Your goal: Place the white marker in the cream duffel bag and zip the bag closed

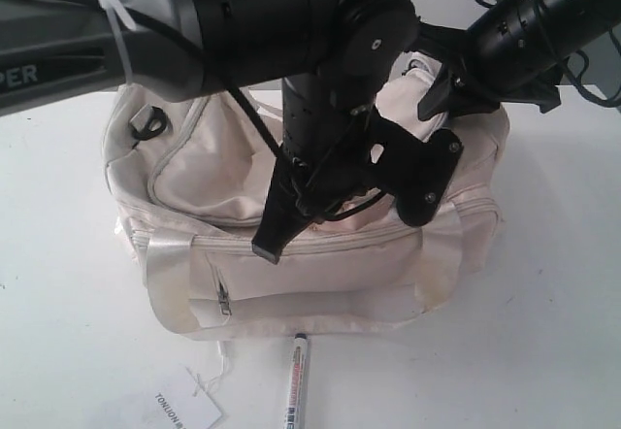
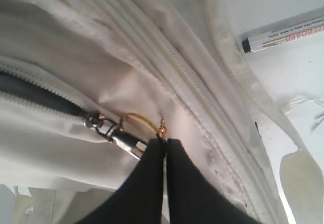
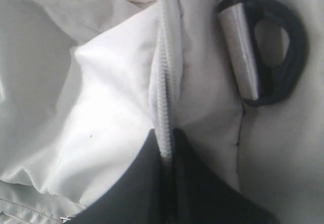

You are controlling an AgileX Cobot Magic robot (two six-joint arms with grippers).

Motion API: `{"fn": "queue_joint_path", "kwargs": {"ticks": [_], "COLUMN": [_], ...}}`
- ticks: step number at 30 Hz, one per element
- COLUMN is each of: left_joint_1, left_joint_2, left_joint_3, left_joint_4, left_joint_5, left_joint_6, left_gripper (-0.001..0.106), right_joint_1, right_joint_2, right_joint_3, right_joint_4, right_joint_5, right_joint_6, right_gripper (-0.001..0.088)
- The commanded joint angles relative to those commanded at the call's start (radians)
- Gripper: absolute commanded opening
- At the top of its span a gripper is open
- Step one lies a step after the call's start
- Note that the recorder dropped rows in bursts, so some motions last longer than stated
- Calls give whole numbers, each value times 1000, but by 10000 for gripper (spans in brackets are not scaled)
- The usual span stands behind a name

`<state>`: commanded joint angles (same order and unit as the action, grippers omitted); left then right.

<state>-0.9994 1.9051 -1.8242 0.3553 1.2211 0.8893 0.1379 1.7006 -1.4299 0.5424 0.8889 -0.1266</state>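
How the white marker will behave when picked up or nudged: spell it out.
The white marker looks stiff: its barrel lies straight on the table. Slim and round, it would probably roll if nudged sideways. Its smooth printed barrel may slip when pinched; it likely weighs little.

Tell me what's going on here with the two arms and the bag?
Both arms are at the cream duffel bag. The left gripper is pinched shut on the gold ring zip pull; the zip gapes open beside the slider. The right gripper is shut on the zip seam near a black strap ring. The white marker lies on the table in front of the bag, not yet inside.
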Motion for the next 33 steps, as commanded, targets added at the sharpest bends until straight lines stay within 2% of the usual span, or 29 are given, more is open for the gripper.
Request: {"fn": "queue_joint_path", "kwargs": {"ticks": [9, 22, 28, 33], "left_joint_1": [0, 5, 23, 46], "left_joint_2": [-57, -85, -96, -128], "left_joint_3": [122, 137, 137, 189], "left_joint_4": [16, 37, 20, 16], "left_joint_5": [0, 0, 0, 0], "left_joint_6": [-3, -111, -116, -134], "left_gripper": [0, 0, 0, 0], "right_joint_1": [0, 0, 0, 0], "right_joint_2": [0, 0, 0, 0], "right_joint_3": [0, 0, 0, 0], "right_joint_4": [-1, -4, -5, -9], "right_joint_5": [-4, -4, -4, -4], "right_joint_6": [0, 0, 0, 0], "right_gripper": [0, 0, 0, 0]}}
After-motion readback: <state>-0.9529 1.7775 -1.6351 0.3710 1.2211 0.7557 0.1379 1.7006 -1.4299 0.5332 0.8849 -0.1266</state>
